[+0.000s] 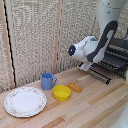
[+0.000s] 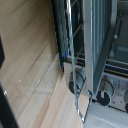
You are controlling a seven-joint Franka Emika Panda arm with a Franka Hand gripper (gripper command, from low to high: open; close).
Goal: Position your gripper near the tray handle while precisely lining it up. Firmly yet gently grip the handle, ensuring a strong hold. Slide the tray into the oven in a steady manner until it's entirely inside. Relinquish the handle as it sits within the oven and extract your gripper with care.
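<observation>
Gripper [image 1: 90, 67]: your claw sits low at the front of the tray; its fingers are apart.
Tray [image 1: 107, 65]: dark wire rack just behind your claw, sticking out of the oven [image 1: 119, 54].
Tray handle [image 1: 99, 76]: thin front bar right beside your fingertips; contact is unclear.
Table [image 1: 95, 105]: blue cup [image 1: 47, 80], yellow bowl [image 1: 62, 92] and white plate [image 1: 25, 101] lie well away from your claw.
</observation>
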